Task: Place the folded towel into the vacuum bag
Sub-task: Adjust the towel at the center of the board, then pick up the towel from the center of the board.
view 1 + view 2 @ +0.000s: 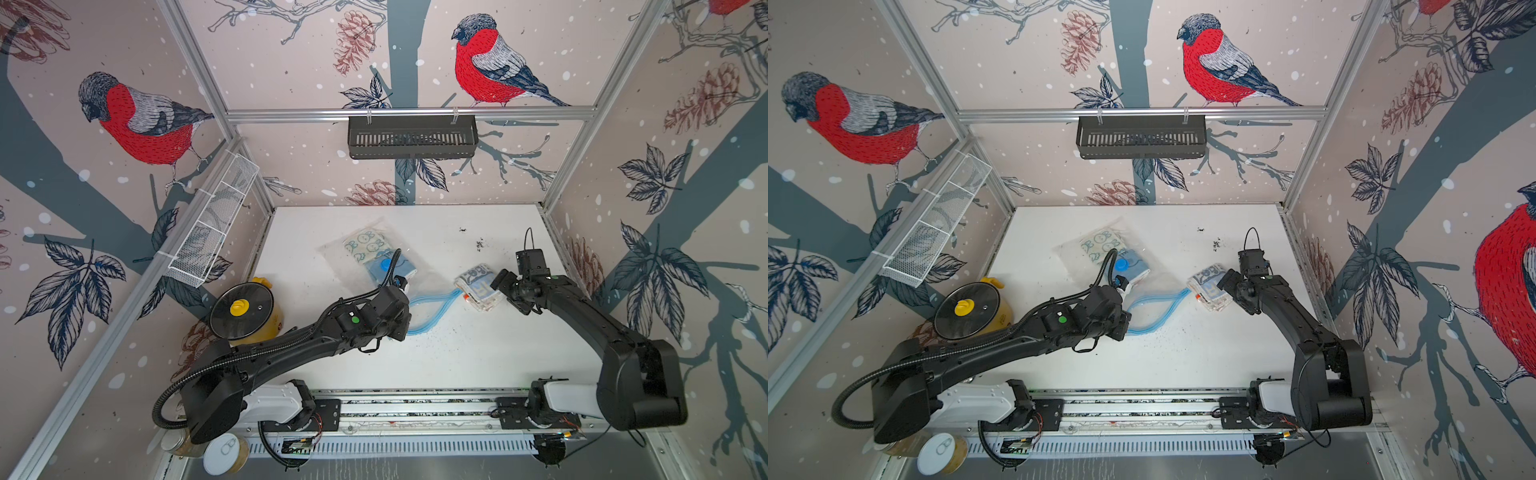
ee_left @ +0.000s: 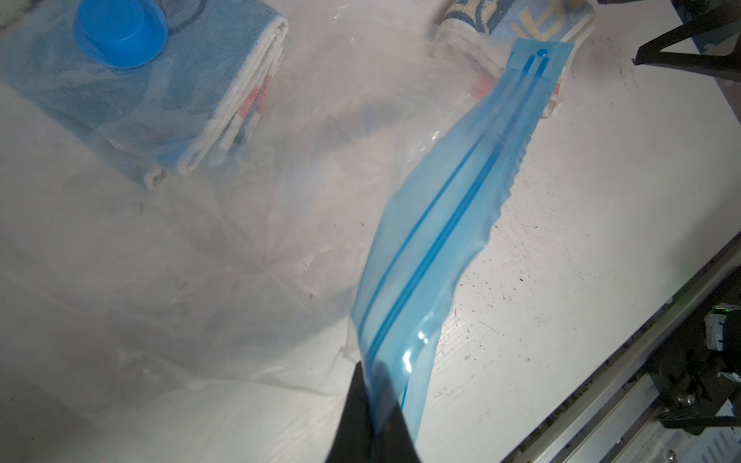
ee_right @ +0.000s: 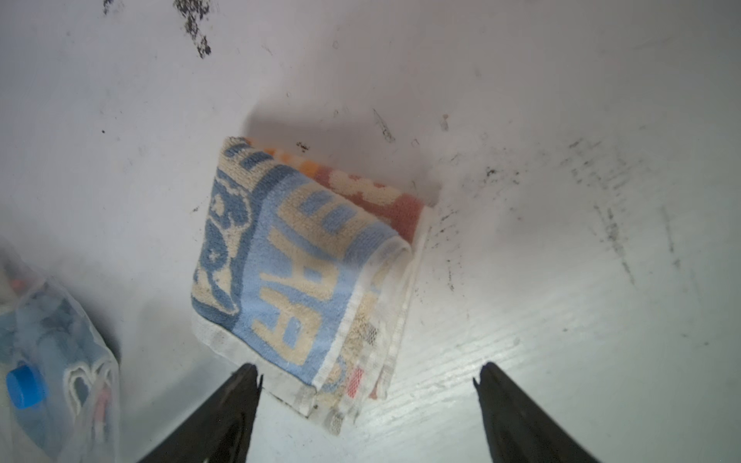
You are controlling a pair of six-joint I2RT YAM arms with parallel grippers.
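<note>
- Left gripper (image 2: 371,385), toward the table's (image 1: 457,357) front, is clenched on the zip strip (image 2: 449,224), lifting one lip so the mouth gapes; it should hold that height
- Right gripper (image 3: 369,366) hangs spread wide over the towel's (image 3: 304,272) edge, grasping nothing
- Towel lies right of the table's centre, just beside the strip's end, outside the bag (image 2: 240,240); best pinch the whole stack so no layer unfolds, then slide it low under the raised lip
- Bag stretches toward the back-left corner, other cloths (image 1: 370,245) already inside
</note>
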